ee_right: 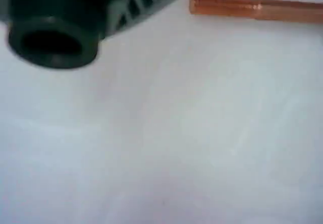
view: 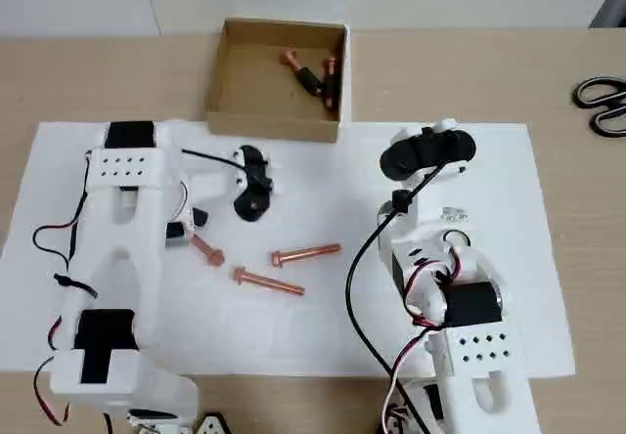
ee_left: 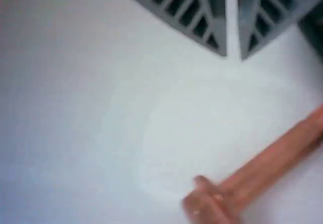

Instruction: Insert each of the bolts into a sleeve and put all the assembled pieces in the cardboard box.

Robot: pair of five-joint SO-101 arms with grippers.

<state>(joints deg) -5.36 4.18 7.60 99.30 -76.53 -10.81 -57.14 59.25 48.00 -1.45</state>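
On the left half of the white paper sheet [view: 293, 341], the left gripper [ee_left: 233, 55] was closed and empty, near a copper-coloured metal bolt [ee_left: 257, 173]. A black cylindrical sleeve [ee_right: 50, 42] was just beside the right gripper [ee_right: 121, 12]; I could not tell its grip.

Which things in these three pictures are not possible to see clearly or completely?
- Black sleeve, right wrist view: blurred, and the picture's edge cuts off whatever holds it.
- Bolt shank, right wrist view: its head lies past the edge.
- Bolt, left wrist view: blurred, its far end cut off by the edge.
- Assembled pieces in the cardboard box, high view: too small to count surely.
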